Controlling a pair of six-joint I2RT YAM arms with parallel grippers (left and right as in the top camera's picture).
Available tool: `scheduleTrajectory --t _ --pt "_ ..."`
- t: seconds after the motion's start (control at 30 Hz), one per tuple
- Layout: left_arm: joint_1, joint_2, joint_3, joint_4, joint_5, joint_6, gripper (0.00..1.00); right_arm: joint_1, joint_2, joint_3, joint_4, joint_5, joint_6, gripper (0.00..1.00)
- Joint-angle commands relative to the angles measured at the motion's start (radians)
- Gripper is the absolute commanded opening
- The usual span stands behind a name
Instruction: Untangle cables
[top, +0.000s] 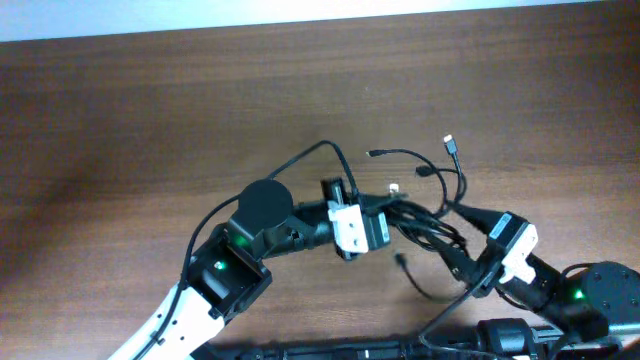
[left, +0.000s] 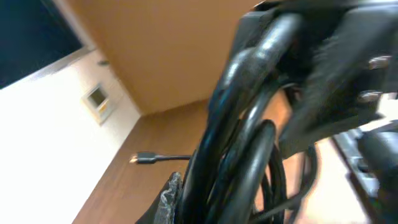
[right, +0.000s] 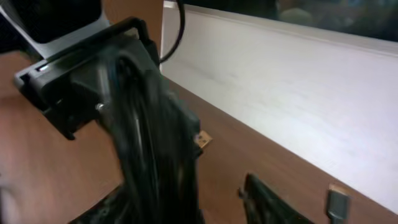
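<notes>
The black cables (top: 425, 215) hang in a tangled bundle above the table's middle right, with loose plug ends (top: 450, 143) fanning out behind it. My left gripper (top: 388, 222) is shut on the bundle's left side. In the left wrist view the cable strands (left: 249, 143) fill the picture against one finger of my left gripper (left: 211, 205). My right gripper (top: 462, 252) is at the bundle's right side. In the right wrist view the right gripper (right: 180, 208) is open, with the blurred cables (right: 155, 143) hanging between its fingers, close to the left one.
The wooden table (top: 150, 120) ends at a white wall along the back (top: 300, 12). A loose plug (left: 146, 158) hangs above the table toward the wall, and another plug (right: 337, 202) hangs past my right finger. The arm bases' thicker wires (top: 330, 350) run along the front edge.
</notes>
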Motion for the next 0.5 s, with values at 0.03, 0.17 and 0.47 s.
scheduleTrajectory --t 0.03,0.17,0.47 --pt "0.005 -0.02 0.011 0.008 -0.348 -0.146 0.0 -0.006 -0.003 0.007 -0.003 0.092 0.001 0.75" --pt "0.005 -0.02 0.011 0.008 -0.414 -0.195 0.0 -0.006 -0.003 0.007 -0.068 0.219 0.011 0.59" --pt "0.004 -0.02 0.011 0.023 -0.236 -0.244 0.0 -0.006 -0.003 0.007 -0.073 0.364 0.1 0.51"
